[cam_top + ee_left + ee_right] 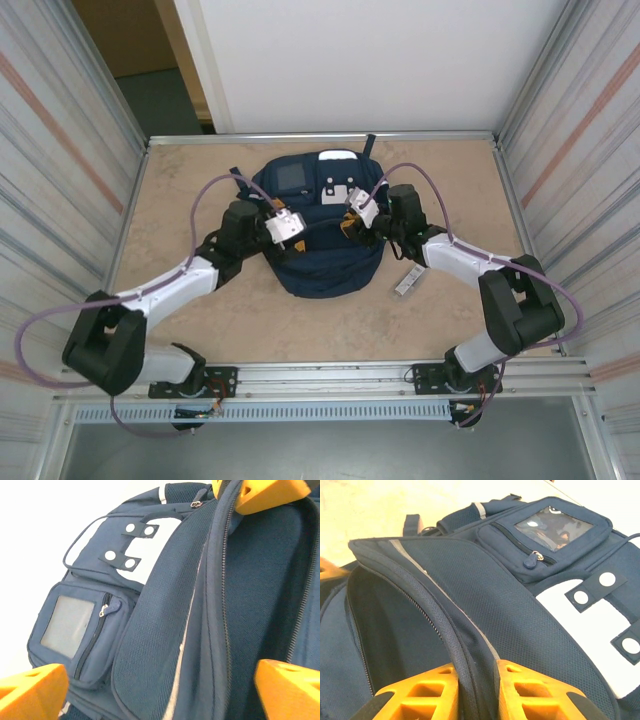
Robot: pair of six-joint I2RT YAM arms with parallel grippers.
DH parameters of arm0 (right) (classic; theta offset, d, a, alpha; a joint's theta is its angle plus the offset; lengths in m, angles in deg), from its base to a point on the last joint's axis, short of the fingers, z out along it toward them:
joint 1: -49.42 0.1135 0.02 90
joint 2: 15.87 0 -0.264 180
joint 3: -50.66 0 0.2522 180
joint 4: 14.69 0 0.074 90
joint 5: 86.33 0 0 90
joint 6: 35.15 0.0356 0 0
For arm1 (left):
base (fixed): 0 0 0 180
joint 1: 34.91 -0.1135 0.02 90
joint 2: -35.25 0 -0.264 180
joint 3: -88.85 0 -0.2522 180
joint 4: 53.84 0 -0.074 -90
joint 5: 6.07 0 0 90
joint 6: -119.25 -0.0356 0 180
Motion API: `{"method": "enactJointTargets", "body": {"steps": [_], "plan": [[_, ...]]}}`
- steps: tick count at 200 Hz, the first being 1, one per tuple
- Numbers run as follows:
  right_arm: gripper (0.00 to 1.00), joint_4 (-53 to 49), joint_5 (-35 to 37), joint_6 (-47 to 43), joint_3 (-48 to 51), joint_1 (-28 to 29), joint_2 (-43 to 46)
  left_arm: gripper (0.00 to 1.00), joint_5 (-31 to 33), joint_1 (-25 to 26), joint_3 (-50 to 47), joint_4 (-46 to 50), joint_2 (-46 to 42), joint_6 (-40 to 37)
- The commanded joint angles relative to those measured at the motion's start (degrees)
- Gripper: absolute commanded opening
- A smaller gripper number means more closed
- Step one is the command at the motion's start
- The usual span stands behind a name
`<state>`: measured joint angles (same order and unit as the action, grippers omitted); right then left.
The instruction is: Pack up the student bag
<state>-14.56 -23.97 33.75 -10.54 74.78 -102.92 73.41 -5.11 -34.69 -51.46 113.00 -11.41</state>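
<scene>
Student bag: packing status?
Done: the student bag main compartment is unzipped. In hand: the right gripper pinches the opening's rim; the left gripper is open beside it. To do: a small pale item lies outside on the table; the bag's contents cannot be seen.

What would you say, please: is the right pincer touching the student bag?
Touching. The right wrist view shows the zippered rim of the student bag filling the gap between the fingers of the right pincer, pressed against both.
</scene>
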Motion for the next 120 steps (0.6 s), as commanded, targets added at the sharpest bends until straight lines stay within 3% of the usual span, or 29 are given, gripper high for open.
{"method": "enactJointTargets", "body": {"steps": [1, 11, 33, 53, 77, 86, 96, 106, 120], "plan": [[0.21, 1.95, -0.84, 2.99, -0.68, -0.39, 0.3, 0.77, -1.53, 0.07, 3.62, -0.67, 3.62, -6.68], [0.21, 1.43, -0.26, 3.71, -1.09, -0.57, 0.65, 0.68, -1.78, 0.32, 4.3, -1.17, 5.26, -6.68], [0.26, 0.02, 3.44, 9.23, -1.72, -0.51, 2.29, 0.37, 2.18, 0.68, 4.95, -3.2, 7.73, -5.68], [0.45, -5.48, 14.35, 25.11, -2.37, -0.4, 6.17, 0.08, 0.96, 0.69, 7.99, 1.55, 7.15, -2.56], [0.59, -27.9, 32.06, 50.27, -6.0, -1.43, 11.65, 0.02, -3.1, 0.46, 11.78, 5.24, 6.5, 4.07], [0.73, -36.61, 33.12, 57.25, -6.98, -2.76, 13.04, 0.02, -4.49, 0.44, 13.37, 6.42, 6.57, 7.37], [0.78, -45.56, 33.62, 64.13, -7.0, -4.4, 14.53, 0.02, -5.42, 0.53, 15.11, 7.83, 7.0, 11.26], [1.0, -55.43, 34.63, 72.76, -7.0, -6.27, 15.68, 0.03, -6.21, 0.63, 17.2, 9.04, 7.76, 15.18], [0.99, -61.4, 32.95, 77.94, -4.96, -8.72, 16.85, 0.05, -8.08, 1.01, 19.27, 10.57, 9.08, 18.11]]}}
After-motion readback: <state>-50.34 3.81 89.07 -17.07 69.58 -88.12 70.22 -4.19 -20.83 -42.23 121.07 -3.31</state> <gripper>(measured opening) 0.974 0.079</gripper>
